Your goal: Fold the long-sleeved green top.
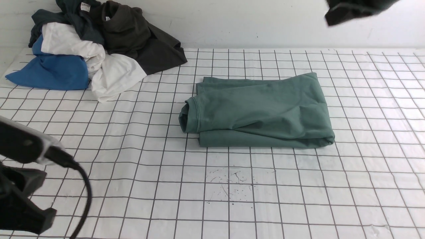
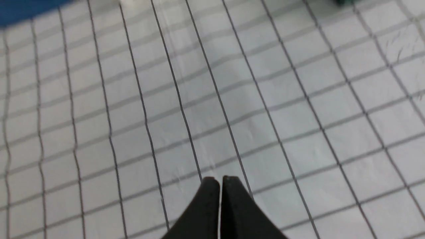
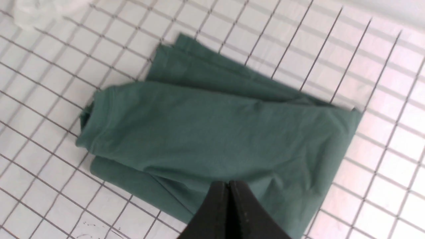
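Observation:
The green long-sleeved top (image 1: pixel 259 111) lies folded into a compact rectangle near the middle of the gridded table, neck opening toward the left. In the right wrist view the green top (image 3: pixel 212 132) fills the centre, and my right gripper (image 3: pixel 228 182) hangs well above it, shut and empty. Only a dark part of the right arm (image 1: pixel 352 10) shows at the front view's top right. My left gripper (image 2: pixel 220 179) is shut with nothing in it, over bare grid cloth. The left arm (image 1: pixel 20 146) sits at the near left, far from the top.
A heap of other clothes lies at the back left: a blue piece (image 1: pixel 49 71), a white one (image 1: pixel 109 74), a dark olive-black garment (image 1: pixel 139 39) and a dark teal one (image 1: pixel 76 20). A white wall (image 1: pixel 232 23) runs behind the table. Small ink marks (image 1: pixel 232 181) dot the cloth.

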